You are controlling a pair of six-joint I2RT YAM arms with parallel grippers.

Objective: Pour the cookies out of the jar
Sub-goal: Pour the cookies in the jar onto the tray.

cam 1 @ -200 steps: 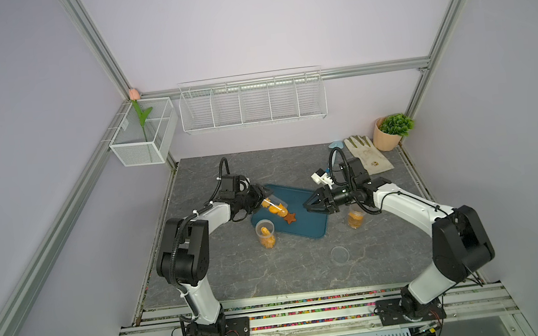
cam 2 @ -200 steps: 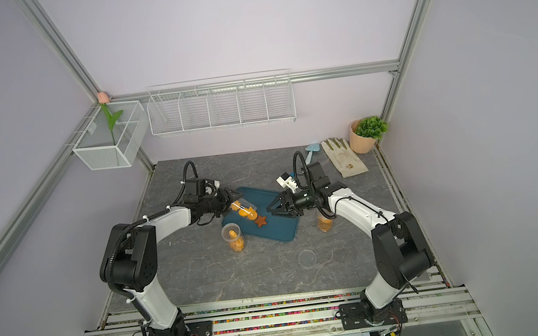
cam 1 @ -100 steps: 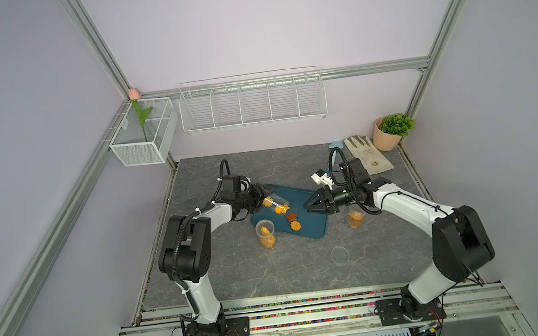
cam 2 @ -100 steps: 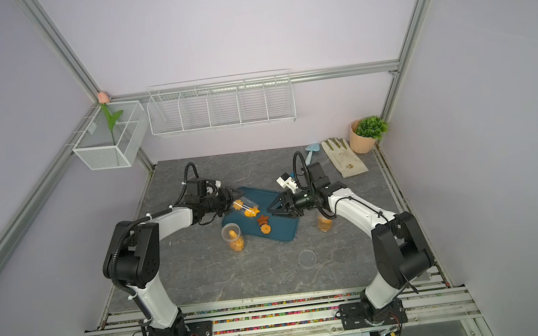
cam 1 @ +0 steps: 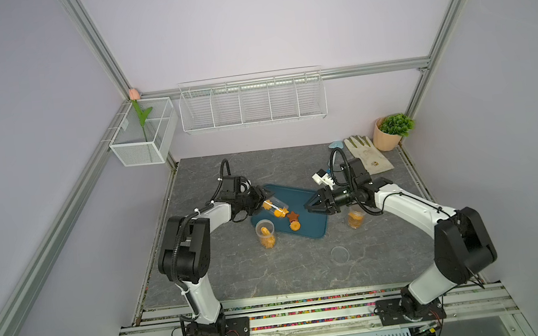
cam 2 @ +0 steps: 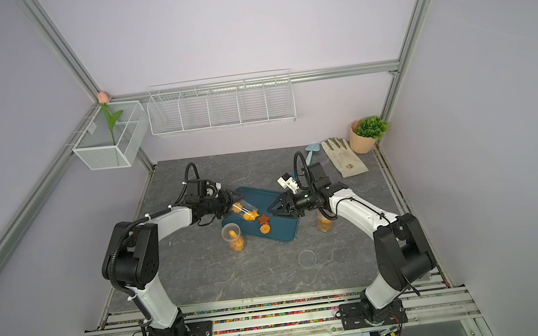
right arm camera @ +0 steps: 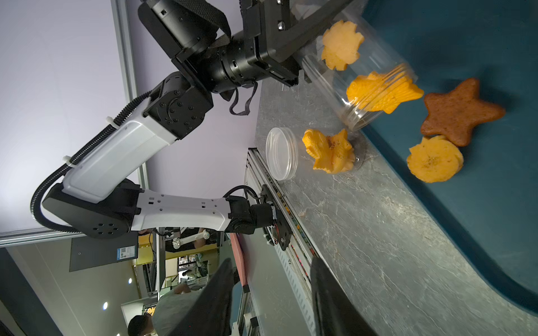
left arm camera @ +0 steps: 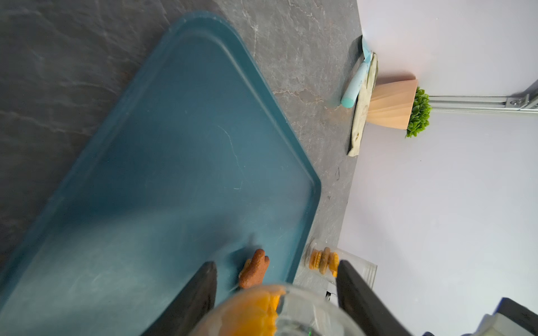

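Observation:
My left gripper [cam 1: 265,198] [cam 2: 234,203] [left arm camera: 276,266] is shut on a clear jar [cam 1: 276,205] [cam 2: 246,210] [right arm camera: 364,72], tipped mouth-down over the blue tray [cam 1: 315,228] [left arm camera: 174,145]. A flower-shaped cookie [right arm camera: 342,45] sits inside the jar. A fish-shaped cookie [right arm camera: 384,93] pokes out of its mouth. On the tray lie a brown star cookie [cam 1: 292,214] [right arm camera: 463,112] and a round orange one [cam 1: 295,225] [right arm camera: 435,158]. My right gripper [cam 1: 307,205] [cam 2: 270,208] [right arm camera: 270,263] hovers open and empty over the tray's right side.
An open jar of cookies [cam 1: 265,235] [right arm camera: 329,151] stands just in front of the tray. Another jar of cookies [cam 1: 355,219] [left arm camera: 323,259] stands right of it, under my right arm. A clear lid [cam 1: 339,254] lies nearer the front. Glove [cam 1: 366,153] and plant pot [cam 1: 390,132] sit at the back right.
An orange cookie has dropped from the jar onto the tray beside the brown star. The left gripper shifted slightly with the jar. The right arm has not moved.

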